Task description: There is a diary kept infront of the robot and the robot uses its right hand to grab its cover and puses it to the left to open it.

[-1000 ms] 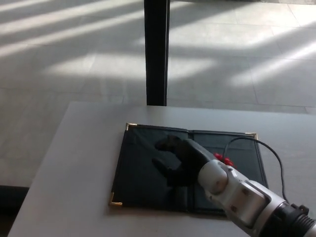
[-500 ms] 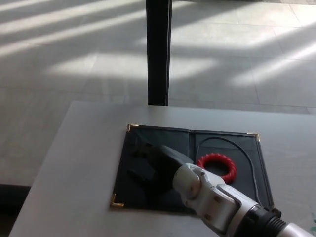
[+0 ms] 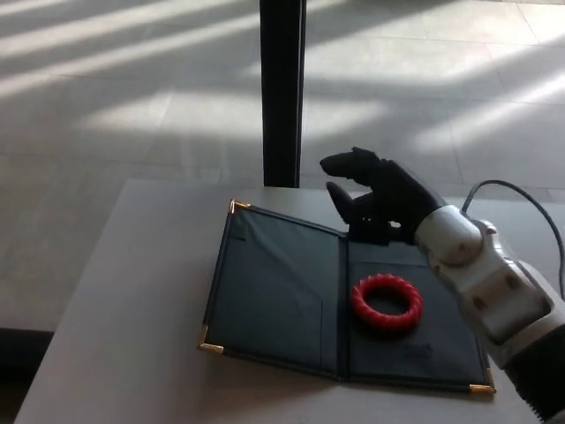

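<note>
The dark diary (image 3: 282,300) lies open on the grey table (image 3: 132,336), its left cover tilted up a little, with gold corner pieces. A red twisted ring (image 3: 387,303) rests on its right-hand page. My right hand (image 3: 380,199) hovers above the diary's far edge near the spine, raised off the pages, fingers apart and holding nothing. Its white forearm (image 3: 485,283) reaches in from the lower right. My left hand does not show.
A black post (image 3: 282,93) stands upright just beyond the table's far edge. A black cable (image 3: 521,199) loops by my right forearm. Sunlit tiled floor (image 3: 132,106) lies beyond the table.
My right hand has lifted off the left page and swung back to the right and far side of the diary. The red ring now shows fully.
</note>
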